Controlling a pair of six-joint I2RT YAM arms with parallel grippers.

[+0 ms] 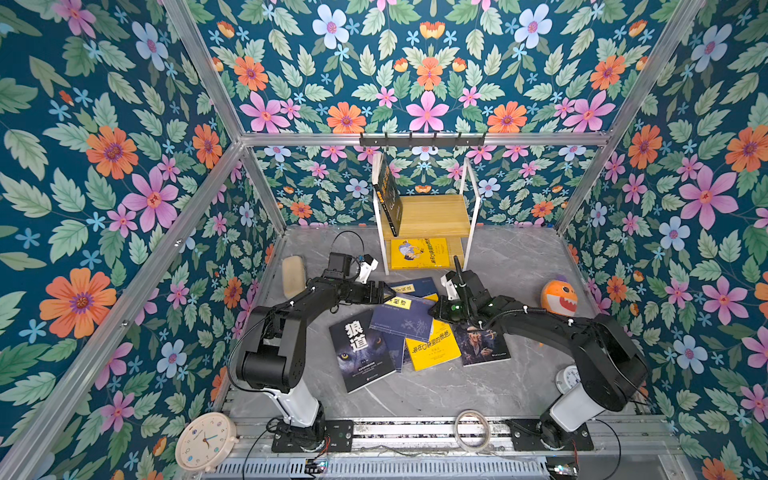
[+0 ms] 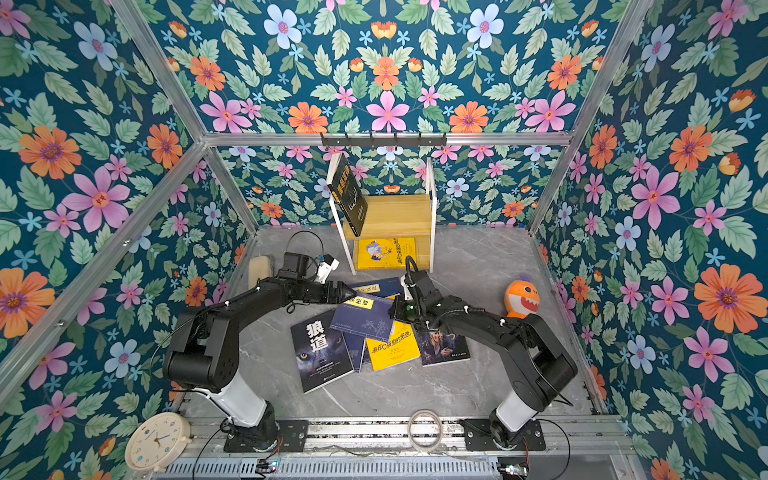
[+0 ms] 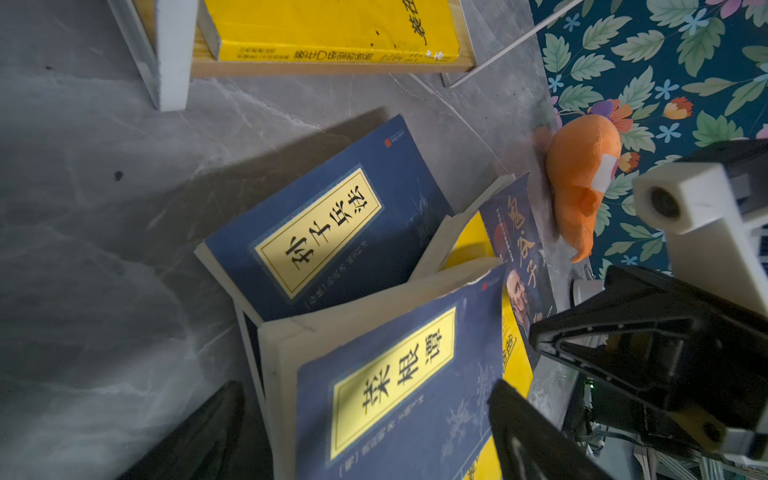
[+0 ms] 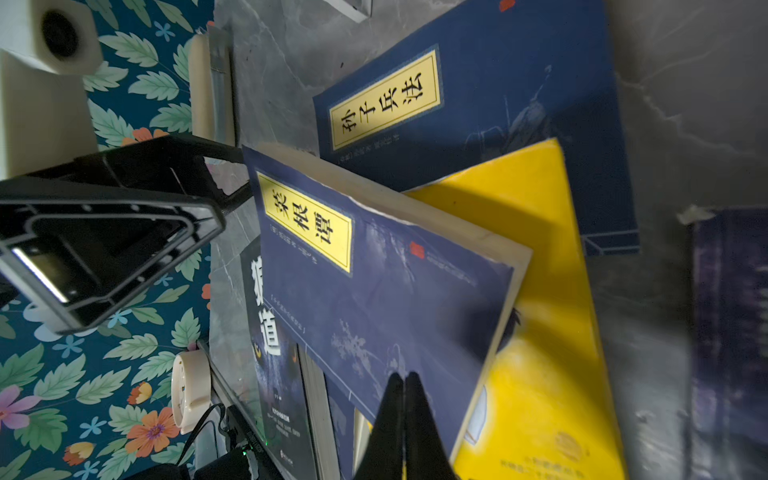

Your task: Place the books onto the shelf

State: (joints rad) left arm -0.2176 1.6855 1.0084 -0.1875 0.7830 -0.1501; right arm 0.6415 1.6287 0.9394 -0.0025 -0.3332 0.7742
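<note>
Books [image 1: 361,349] litter the grey marbled tabletop [image 1: 519,257] inside floral walls [image 1: 428,75]; left pincer [image 3: 365,388] spread, right pincer [image 4: 405,380] closed.

I'm working over a grey marble-patterned tabletop [image 1: 511,266]. At its 12 o'clock stands the small two-tier shelf [image 1: 430,212], pale wooden boards in a thin white metal frame. A dark paperback [image 1: 388,195] leans against the frame on the top board's 9 o'clock side. A yellow cartoon-cover book [image 1: 419,252] lies flat on the lower board.

At the table's centre I see a heap of overlapping paperbacks [image 1: 409,324], with a wolf-face book [image 1: 361,351] at its 8 o'clock and a dark portrait book [image 1: 484,347] at its 4. An orange plush toy [image 1: 559,296] sits at the table's 3 o'clock and a beige oblong pad [image 1: 293,275] at its 10.
</note>
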